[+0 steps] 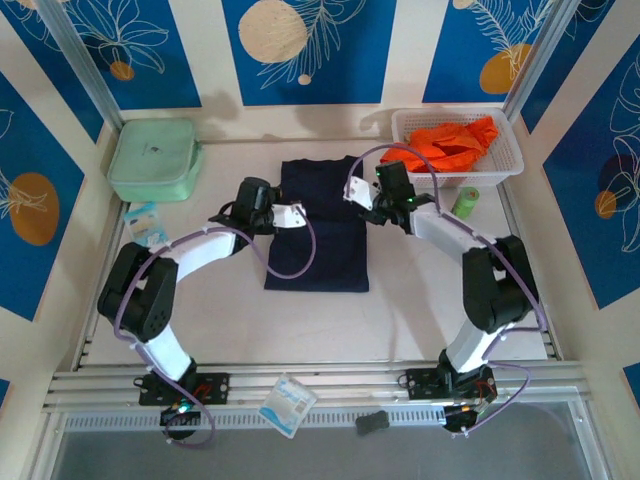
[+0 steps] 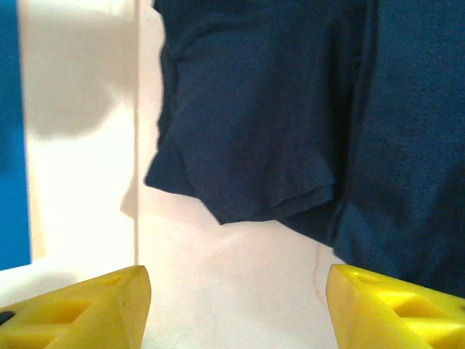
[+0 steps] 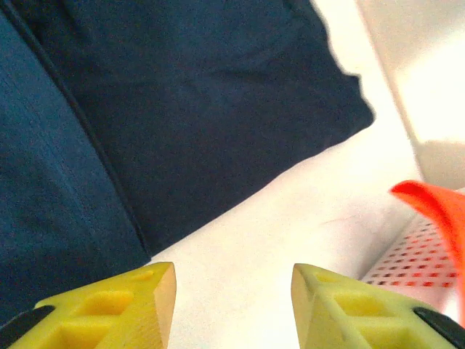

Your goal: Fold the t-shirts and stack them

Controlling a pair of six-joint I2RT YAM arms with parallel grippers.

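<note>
The dark navy t-shirt [image 1: 318,225] lies flat in the middle of the table, folded into a long rectangle. My left gripper [image 1: 287,215] hovers at its left edge, and my right gripper [image 1: 360,196] at its upper right edge. In the left wrist view the navy t-shirt [image 2: 290,123] shows a tucked sleeve, and the left gripper [image 2: 236,313] is open over bare table just short of it. The right gripper [image 3: 232,305] is open too, over bare table beside the navy t-shirt [image 3: 182,109]. The orange t-shirt [image 1: 452,143] lies crumpled in a white basket [image 1: 505,160].
A pale green zipped case [image 1: 153,160] sits at the back left. A small green roll [image 1: 466,202] stands in front of the basket. A plastic packet [image 1: 145,225] lies left of my left arm. Another packet [image 1: 288,404] rests on the front rail.
</note>
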